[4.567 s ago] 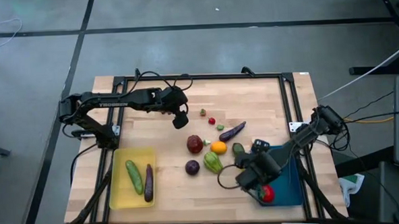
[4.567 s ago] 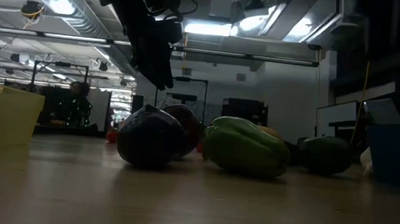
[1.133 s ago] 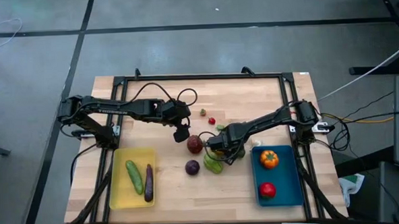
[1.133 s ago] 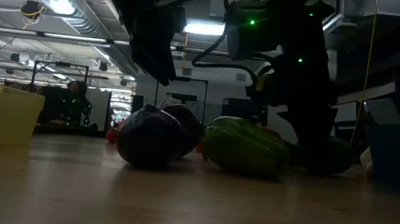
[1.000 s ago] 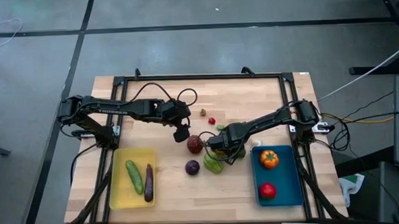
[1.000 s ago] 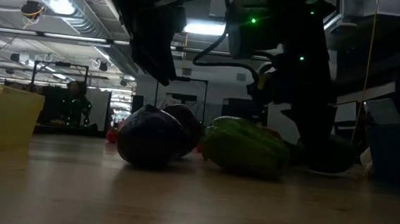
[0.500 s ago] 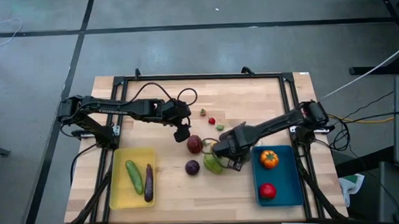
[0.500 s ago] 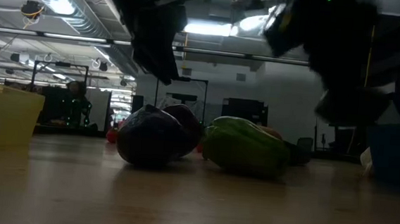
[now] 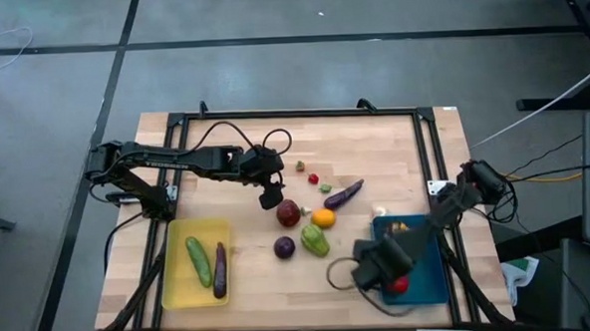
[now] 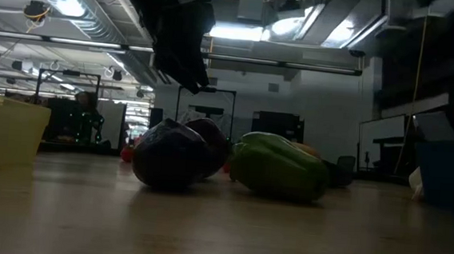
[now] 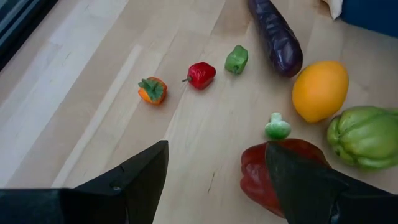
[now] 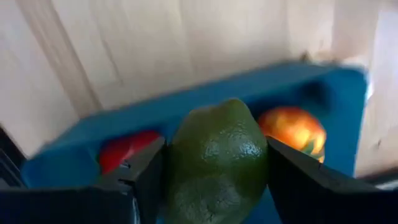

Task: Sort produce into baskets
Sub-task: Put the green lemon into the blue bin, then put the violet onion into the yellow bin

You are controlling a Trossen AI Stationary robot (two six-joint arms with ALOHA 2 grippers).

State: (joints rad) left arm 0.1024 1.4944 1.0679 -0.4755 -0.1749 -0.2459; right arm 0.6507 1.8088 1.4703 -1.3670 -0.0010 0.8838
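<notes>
My right gripper (image 9: 377,270) hangs over the blue basket (image 9: 430,279), shut on a green avocado (image 12: 214,162). An orange-red piece (image 12: 292,127) and a red one (image 12: 127,149) lie in that basket. My left gripper (image 9: 269,197) hovers open above the table beside a dark red pepper (image 11: 273,177). Around it on the wood lie an orange (image 9: 323,218), a green pepper (image 9: 314,239), a round purple piece (image 9: 285,247) and a long eggplant (image 9: 343,193). The yellow basket (image 9: 175,280) holds a cucumber (image 9: 197,261) and an eggplant (image 9: 220,269). My right gripper pinches the avocado between its two fingers, one on each of its opposite sides (image 12: 177,168). The fingers point down from above. The avocado is lifted clear and hangs over the blue basket.
Three tiny peppers, orange (image 11: 153,89), red (image 11: 200,74) and green (image 11: 236,58), lie toward the table's far side. A black frame (image 9: 293,114) runs around the tabletop. Bare wood lies between the two baskets near the front edge (image 9: 301,295).
My right gripper has risen from beside the green pepper with the avocado between its fingers. It has carried the avocado toward the table's right and near edges, to above the blue basket. The avocado is now clear of the table.
</notes>
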